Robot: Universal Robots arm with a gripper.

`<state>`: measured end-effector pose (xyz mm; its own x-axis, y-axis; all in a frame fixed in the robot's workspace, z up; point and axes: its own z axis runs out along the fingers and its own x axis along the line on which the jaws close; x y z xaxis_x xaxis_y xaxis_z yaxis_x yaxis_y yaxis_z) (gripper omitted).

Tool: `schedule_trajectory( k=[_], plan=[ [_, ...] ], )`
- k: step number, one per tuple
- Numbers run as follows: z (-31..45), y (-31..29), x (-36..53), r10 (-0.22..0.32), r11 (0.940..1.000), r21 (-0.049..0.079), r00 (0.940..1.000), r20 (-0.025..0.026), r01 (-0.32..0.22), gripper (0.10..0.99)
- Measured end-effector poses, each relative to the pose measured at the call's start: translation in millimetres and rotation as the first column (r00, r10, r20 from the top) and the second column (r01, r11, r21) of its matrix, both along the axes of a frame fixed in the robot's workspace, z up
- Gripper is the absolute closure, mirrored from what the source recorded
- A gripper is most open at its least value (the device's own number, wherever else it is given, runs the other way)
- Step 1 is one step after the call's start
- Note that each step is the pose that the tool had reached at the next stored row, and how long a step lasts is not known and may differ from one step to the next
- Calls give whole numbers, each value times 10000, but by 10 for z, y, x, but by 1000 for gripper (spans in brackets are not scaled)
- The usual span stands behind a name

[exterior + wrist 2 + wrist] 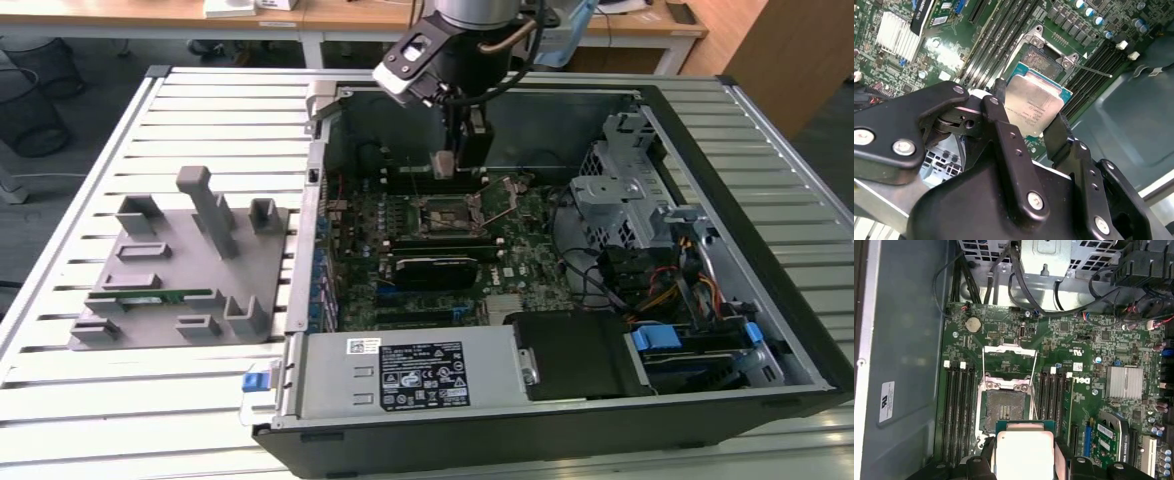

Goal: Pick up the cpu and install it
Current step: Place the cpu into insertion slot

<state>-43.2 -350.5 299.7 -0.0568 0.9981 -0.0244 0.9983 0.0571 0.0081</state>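
Observation:
The cpu, a flat square chip with a shiny silver top and green rim, sits between the black fingers of my gripper, which is shut on its two opposite edges. In the exterior view the gripper hangs inside the open computer case with the cpu held a little above and behind the motherboard socket. In the first wrist view the cpu overlaps one edge of the bare socket, whose metal load frame is flipped open. The socket lies just beyond the chip.
Memory slots flank the socket on both sides. A black block sits on the board in front of it, a power supply at the case front, a drive cage and cables at the exterior view's right. A grey fixture holds a green memory stick.

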Motion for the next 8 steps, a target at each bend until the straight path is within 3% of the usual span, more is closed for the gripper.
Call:
schedule_trajectory(
  k=[8],
  plan=[
    [-145,34,0,-62,10000,-7,10000,0,62,545]
  ],
)
